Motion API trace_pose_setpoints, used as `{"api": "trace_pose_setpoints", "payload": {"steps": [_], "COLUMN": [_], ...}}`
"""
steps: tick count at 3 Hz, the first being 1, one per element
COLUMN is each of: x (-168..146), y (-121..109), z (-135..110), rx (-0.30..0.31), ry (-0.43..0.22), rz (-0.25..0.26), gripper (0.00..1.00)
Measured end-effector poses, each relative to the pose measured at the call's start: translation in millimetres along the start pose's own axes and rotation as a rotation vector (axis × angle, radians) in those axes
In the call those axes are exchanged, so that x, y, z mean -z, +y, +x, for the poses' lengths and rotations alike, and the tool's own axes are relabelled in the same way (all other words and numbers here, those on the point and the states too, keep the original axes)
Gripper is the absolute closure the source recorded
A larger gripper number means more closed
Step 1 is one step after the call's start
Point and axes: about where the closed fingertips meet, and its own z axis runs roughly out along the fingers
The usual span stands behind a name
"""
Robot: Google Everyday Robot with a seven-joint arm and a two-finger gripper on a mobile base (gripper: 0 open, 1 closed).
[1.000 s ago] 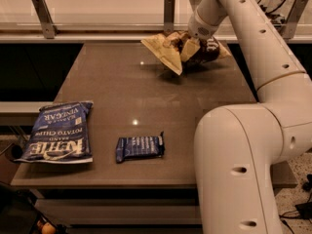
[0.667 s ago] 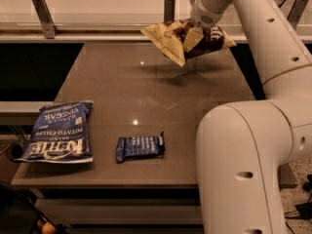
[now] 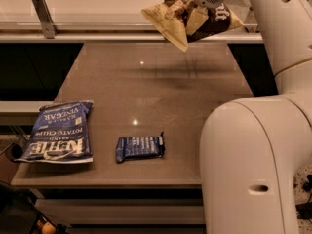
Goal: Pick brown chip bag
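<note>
The brown chip bag (image 3: 175, 22), tan and dark brown and crumpled, hangs in the air above the far edge of the table (image 3: 156, 82). My gripper (image 3: 197, 9) is shut on the bag's middle and holds it clear of the tabletop. The bag casts a faint shadow on the table below it. The white arm reaches in from the top right.
A blue Kettle potato chips bag (image 3: 59, 138) lies at the table's front left corner. A small dark blue bar packet (image 3: 140, 147) lies near the front edge. The robot's white body (image 3: 248, 169) fills the right foreground. A rail with a metal post (image 3: 44, 16) runs behind the table.
The gripper has risen with the brown chip bag in it, lifting the bag off the back of the table to well above the surface.
</note>
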Motion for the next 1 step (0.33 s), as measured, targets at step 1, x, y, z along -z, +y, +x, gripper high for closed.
{"api": "trace_pose_setpoints", "payload": {"steps": [1], "x": [3.2], "y": [-0.8], "z": [-1.4], "rx": [0.002], "ry": [-0.002], "rz": [0.006], "gripper": [1.00]}}
